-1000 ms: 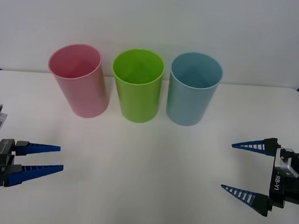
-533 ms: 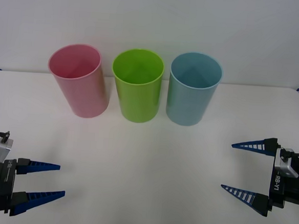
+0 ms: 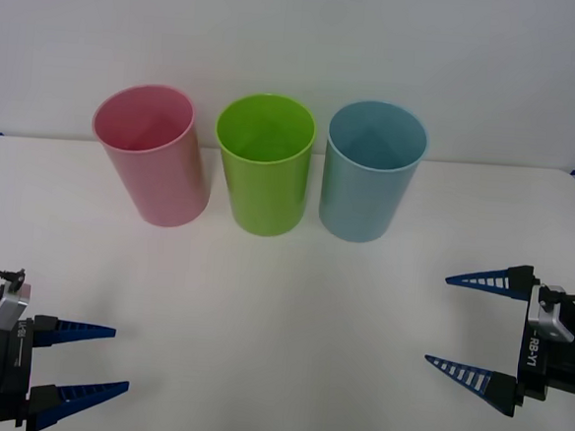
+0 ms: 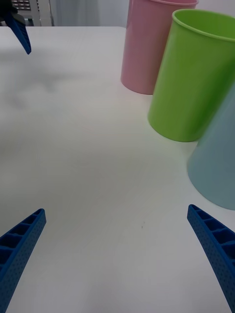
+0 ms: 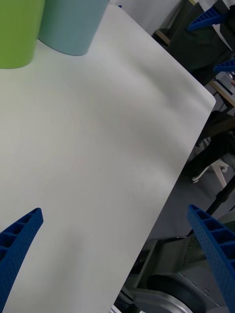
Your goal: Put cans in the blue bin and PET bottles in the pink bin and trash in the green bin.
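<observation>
Three bins stand in a row at the back of the white table: the pink bin on the left, the green bin in the middle, the blue bin on the right. My left gripper hovers open and empty near the front left edge. My right gripper is open and empty at the front right. In the right wrist view the pink bin, green bin and blue bin stand ahead of my right gripper. Cans, PET bottles and trash are out of view.
The left wrist view looks past my left gripper across bare tabletop to the green bin, the blue bin and the table's right edge. A white wall rises behind the bins.
My left gripper has drawn back toward the table's front left corner. The right gripper and the bins have stayed put.
</observation>
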Action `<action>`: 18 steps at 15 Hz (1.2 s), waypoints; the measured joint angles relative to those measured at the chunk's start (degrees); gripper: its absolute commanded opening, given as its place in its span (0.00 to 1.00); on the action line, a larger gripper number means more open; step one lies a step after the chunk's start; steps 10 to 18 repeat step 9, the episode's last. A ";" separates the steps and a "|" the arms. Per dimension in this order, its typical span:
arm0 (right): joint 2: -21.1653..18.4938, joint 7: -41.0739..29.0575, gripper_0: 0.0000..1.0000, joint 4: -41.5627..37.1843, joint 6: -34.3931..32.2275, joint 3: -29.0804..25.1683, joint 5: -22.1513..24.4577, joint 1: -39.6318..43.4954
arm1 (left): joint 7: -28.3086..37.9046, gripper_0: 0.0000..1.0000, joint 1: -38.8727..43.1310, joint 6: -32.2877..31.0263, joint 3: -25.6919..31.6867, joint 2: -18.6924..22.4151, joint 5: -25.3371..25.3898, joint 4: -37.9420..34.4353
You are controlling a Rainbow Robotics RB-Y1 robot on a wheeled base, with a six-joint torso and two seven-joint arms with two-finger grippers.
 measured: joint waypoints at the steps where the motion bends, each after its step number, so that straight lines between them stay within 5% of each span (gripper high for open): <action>1: 0.00 0.00 1.00 0.00 0.00 0.00 0.00 0.00 | -0.12 1.00 -0.02 0.01 -0.02 -0.08 -0.21 0.03; 18: 0.00 0.00 1.00 0.00 0.00 0.00 0.00 0.00 | -0.76 1.00 0.39 0.17 0.45 -0.10 -1.26 0.04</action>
